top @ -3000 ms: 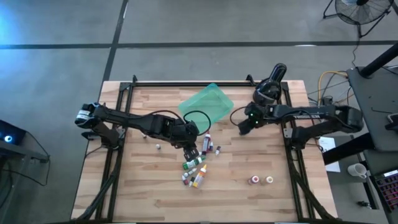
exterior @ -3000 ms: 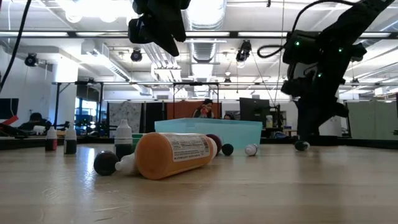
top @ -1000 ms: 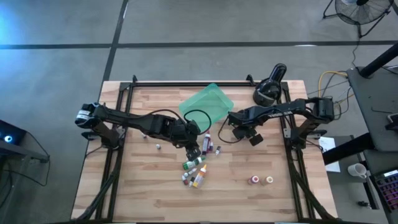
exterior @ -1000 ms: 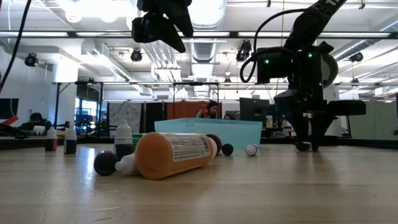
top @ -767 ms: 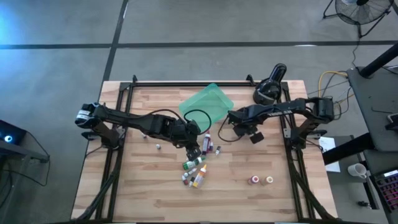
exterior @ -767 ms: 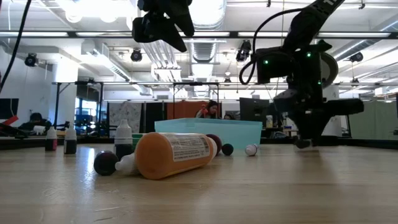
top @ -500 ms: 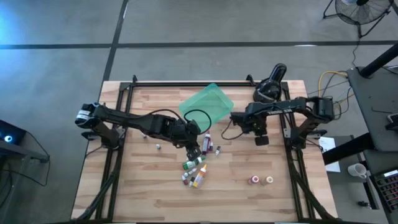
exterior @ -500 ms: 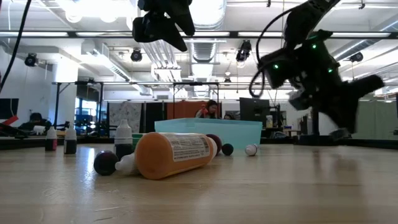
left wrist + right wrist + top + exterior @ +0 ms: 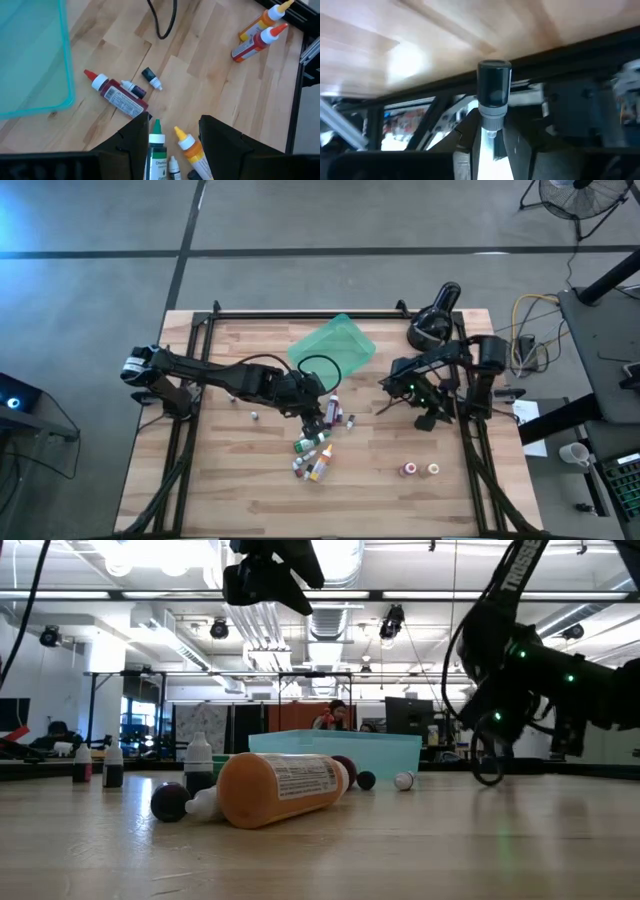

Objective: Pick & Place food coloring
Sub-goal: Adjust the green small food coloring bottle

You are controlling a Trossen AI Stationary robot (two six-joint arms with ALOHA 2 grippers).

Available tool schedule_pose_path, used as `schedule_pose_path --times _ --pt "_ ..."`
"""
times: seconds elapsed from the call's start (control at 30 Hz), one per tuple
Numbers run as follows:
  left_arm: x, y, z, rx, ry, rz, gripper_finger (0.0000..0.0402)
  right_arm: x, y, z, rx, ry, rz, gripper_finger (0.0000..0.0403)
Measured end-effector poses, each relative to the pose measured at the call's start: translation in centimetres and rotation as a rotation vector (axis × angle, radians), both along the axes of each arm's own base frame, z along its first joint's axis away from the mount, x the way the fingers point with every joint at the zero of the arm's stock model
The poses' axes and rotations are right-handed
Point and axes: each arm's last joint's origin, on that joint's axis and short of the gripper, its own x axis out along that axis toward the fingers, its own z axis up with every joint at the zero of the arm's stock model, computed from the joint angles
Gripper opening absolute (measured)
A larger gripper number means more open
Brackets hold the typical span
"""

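Overhead, ceiling lights (image 9: 330, 565) glare; bottles (image 9: 318, 452) litter the wood table (image 9: 230, 480); right gripper (image 9: 492, 145) pinches a dark bottle (image 9: 493, 90); left gripper (image 9: 172, 125) spread.

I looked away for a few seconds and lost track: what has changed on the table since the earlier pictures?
The right gripper swung from beside the teal tray out to the table's right side, and now grips a small dark bottle. The left gripper stayed open above the bottle cluster; tray and bottles did not move.
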Motion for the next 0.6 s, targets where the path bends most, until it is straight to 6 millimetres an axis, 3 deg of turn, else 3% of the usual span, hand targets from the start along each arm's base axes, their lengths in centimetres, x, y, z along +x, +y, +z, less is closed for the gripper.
schedule_pose_path --times 0.23,0.6 --pt "0.0 0.0 0.0 -0.001 0.001 -0.001 0.0147 0.3 0.4 -1.3 0.1 0.086 -0.172 0.0064" --pt "0.0 0.0 0.0 -0.001 0.001 -0.002 0.0147 0.3 0.4 -3.4 0.122 0.191 -0.182 0.0074"
